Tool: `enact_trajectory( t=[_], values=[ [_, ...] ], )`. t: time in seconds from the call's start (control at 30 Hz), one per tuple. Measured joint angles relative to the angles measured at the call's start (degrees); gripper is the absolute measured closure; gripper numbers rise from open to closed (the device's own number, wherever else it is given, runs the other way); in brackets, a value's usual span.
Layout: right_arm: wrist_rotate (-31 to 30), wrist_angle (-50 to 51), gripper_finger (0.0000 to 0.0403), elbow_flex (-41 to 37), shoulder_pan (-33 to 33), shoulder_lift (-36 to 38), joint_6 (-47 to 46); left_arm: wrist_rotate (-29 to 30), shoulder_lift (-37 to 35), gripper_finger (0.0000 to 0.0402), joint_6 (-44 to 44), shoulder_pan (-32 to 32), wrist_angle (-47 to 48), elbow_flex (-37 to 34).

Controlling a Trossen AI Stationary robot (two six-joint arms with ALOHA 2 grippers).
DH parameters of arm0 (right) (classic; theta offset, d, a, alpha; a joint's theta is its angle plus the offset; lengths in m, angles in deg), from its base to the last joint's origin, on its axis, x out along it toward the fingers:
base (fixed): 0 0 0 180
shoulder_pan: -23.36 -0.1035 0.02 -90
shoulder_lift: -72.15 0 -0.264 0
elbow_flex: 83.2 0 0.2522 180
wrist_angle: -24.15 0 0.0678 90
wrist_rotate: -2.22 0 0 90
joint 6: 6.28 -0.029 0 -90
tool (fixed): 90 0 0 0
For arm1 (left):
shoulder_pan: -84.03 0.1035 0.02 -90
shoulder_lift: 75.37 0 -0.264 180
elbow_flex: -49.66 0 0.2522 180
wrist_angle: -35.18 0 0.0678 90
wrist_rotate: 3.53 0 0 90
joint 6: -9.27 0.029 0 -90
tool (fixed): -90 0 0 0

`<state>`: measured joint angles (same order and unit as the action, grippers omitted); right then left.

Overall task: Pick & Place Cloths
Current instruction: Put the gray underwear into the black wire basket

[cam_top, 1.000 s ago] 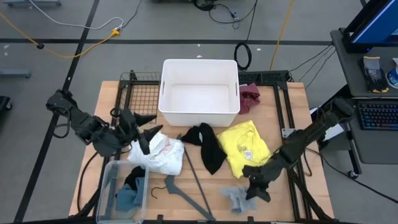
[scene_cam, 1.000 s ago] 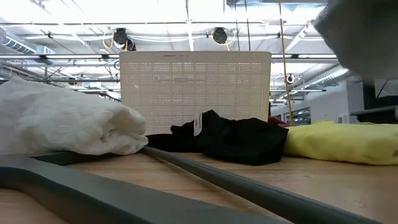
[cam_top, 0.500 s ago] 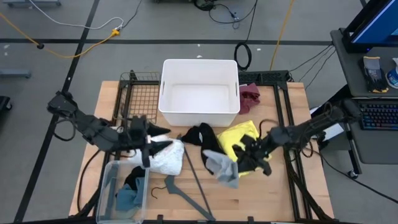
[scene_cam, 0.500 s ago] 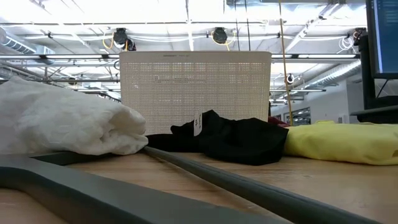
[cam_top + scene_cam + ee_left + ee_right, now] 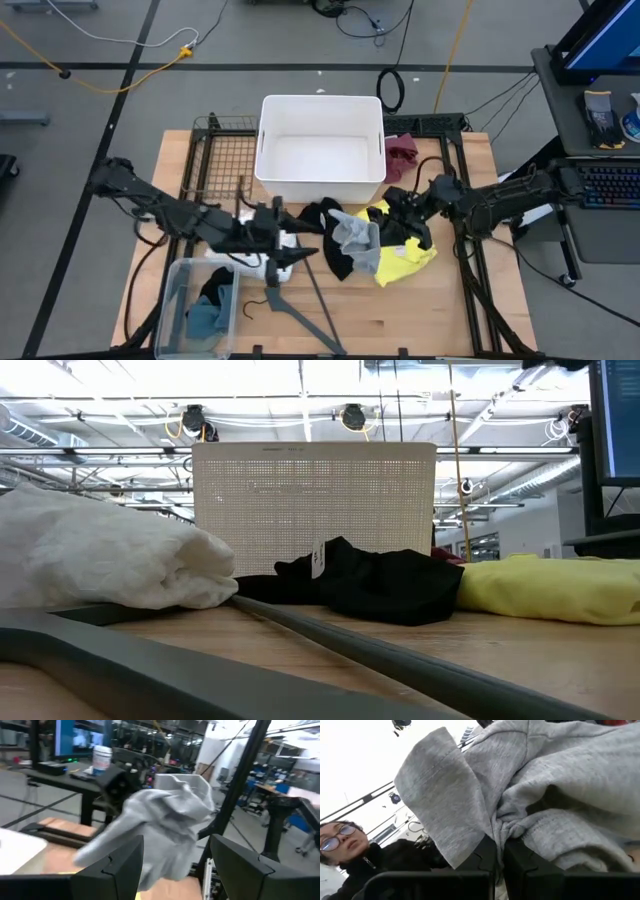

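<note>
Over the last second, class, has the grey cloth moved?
Yes. The right gripper, shut on the grey cloth, carried it from the table's near edge up towards the white bin.

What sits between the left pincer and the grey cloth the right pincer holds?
In the high view, the black cloth lies between the left pincer and the grey cloth held by the right pincer.

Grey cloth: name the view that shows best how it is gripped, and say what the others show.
Right wrist view: the right gripper is shut on the grey cloth. High view shows it hanging over the table; left wrist view shows it ahead of the open left gripper; low view misses it.
</note>
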<state>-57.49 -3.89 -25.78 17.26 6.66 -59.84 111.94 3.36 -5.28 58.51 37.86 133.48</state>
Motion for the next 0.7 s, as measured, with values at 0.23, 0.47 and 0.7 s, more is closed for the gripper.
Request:
enact_trajectory(
  t=[0.23, 0.47, 0.7],
  values=[
    [1.6, 0.0, 0.0401, 0.0, 4.0, -0.2, -1.7, -5.5, 5.3, 0.0164, -1.4, 3.8, -6.7, 0.0],
    [3.1, -0.2, 0.0401, 0.0, 6.1, -1.5, -3.4, -7.7, 8.3, 0.0120, -5.0, 7.5, -9.1, 0.0],
    [5.1, -1.8, 0.0401, 0.0, 9.6, -3.3, -3.7, -15.5, 11.2, 0.0075, -10.1, 10.5, -13.3, 0.0]
  ],
)
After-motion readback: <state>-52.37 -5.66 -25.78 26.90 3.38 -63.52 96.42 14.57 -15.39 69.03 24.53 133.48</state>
